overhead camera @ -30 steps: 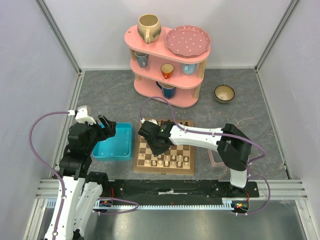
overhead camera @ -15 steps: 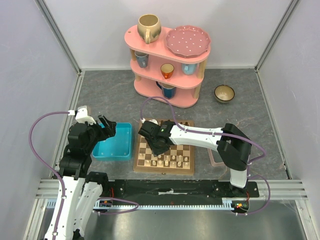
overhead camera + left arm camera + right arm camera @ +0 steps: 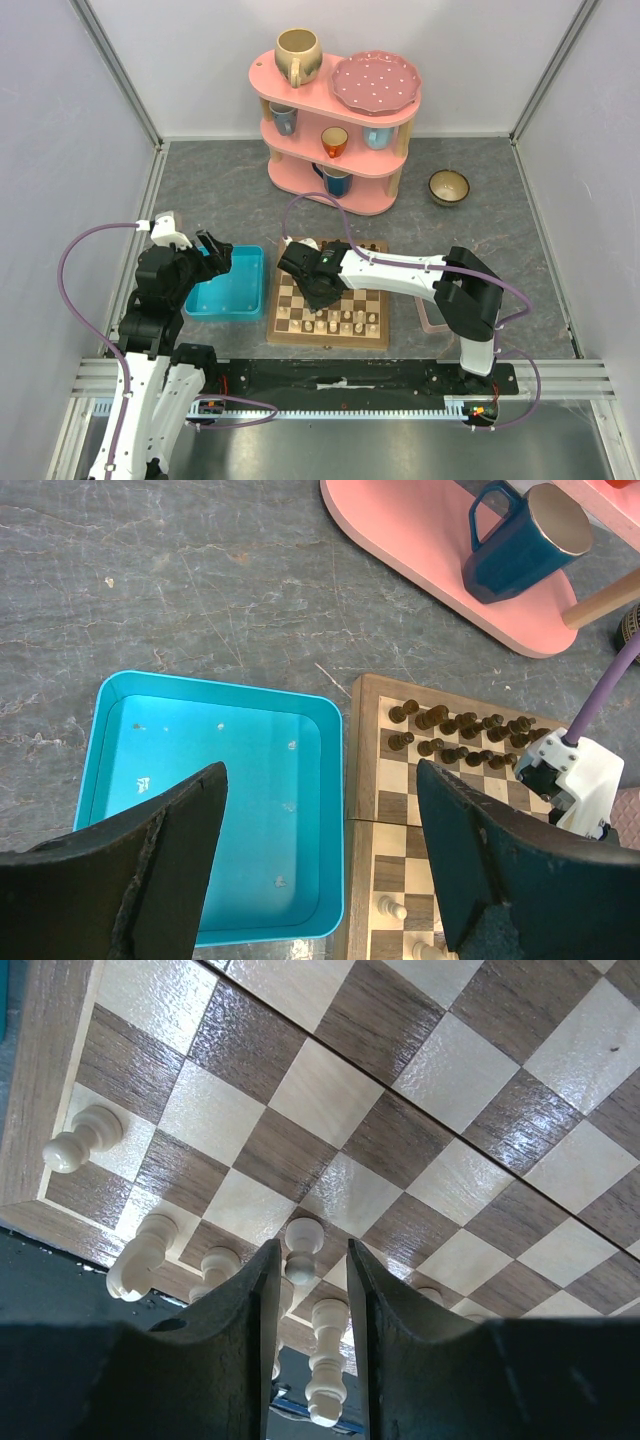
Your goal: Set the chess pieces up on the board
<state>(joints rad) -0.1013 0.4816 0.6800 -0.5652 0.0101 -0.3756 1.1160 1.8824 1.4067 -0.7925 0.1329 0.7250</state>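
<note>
The board (image 3: 290,335) lies at the table's middle, with dark chessmen (image 3: 345,247) along its far rows and cream chess pieces (image 3: 340,320) along its near rows. My right gripper (image 3: 315,293) hangs low over the board's near left part. In the right wrist view its jaws (image 3: 310,1260) stand narrowly apart around an upright cream pawn (image 3: 303,1245), with a gap showing on the pawn's right side. More cream pieces (image 3: 85,1140) stand near the board's edge (image 3: 60,1090). My left gripper (image 3: 320,850) is wide open and empty above the turquoise tray (image 3: 200,810).
The turquoise tray (image 3: 228,295) sits against the board's left side. A pink three-tier shelf (image 3: 335,120) with mugs and a plate stands at the back. A small bowl (image 3: 449,186) sits at back right. A clear pink-rimmed tray (image 3: 430,318) lies right of the board, partly behind my right arm.
</note>
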